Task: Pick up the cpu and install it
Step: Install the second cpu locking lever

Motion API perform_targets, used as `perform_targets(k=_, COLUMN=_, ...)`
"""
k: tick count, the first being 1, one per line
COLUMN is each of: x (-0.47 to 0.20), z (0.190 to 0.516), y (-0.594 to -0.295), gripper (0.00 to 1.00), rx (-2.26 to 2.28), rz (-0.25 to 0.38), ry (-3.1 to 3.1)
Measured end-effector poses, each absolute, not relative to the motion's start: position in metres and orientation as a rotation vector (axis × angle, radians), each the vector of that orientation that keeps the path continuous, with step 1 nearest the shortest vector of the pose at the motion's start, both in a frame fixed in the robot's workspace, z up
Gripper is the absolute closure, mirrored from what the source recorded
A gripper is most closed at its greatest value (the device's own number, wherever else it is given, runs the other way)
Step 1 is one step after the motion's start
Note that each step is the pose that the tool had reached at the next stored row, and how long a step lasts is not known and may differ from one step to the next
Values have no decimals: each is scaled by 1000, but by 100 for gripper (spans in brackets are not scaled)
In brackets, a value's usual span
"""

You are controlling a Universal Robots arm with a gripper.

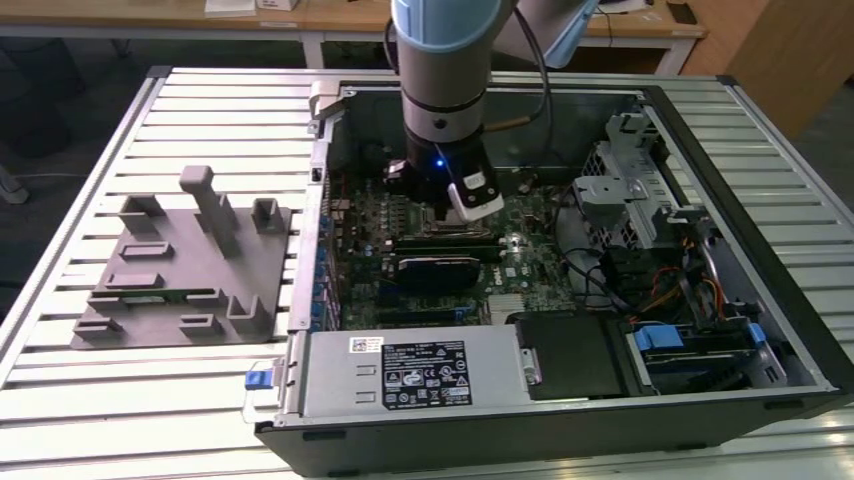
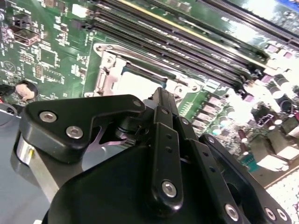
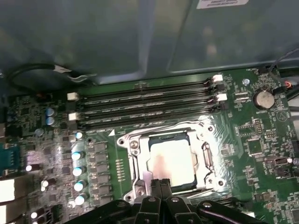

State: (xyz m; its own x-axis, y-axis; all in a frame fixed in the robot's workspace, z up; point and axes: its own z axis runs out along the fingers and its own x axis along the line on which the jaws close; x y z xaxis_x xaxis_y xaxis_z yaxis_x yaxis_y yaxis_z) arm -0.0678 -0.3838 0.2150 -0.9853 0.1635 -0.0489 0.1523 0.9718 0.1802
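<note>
Where socket frames it, cpu (image 3: 172, 162) beneath pincer (image 3: 161, 185)

One cpu (image 3: 172, 161) seated in one socket (image 3: 132, 158). Eight memory slots (image 3: 145, 105). One coin cell (image 3: 264, 98). One grey tray (image 1: 180, 270). One open computer case (image 1: 747, 300).

The setting was a robotics laboratory: an opened computer case (image 1: 561, 260) lay on a slatted aluminium worktable (image 1: 80, 400), beside a grey fixture tray (image 1: 174, 270), with wooden desks (image 1: 320, 20) behind.
</note>
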Motion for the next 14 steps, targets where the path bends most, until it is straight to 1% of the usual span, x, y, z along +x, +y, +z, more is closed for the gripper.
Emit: perform_targets(k=14, x=-54, z=213, y=-367, gripper=89, rx=253, rz=210, ry=3057)
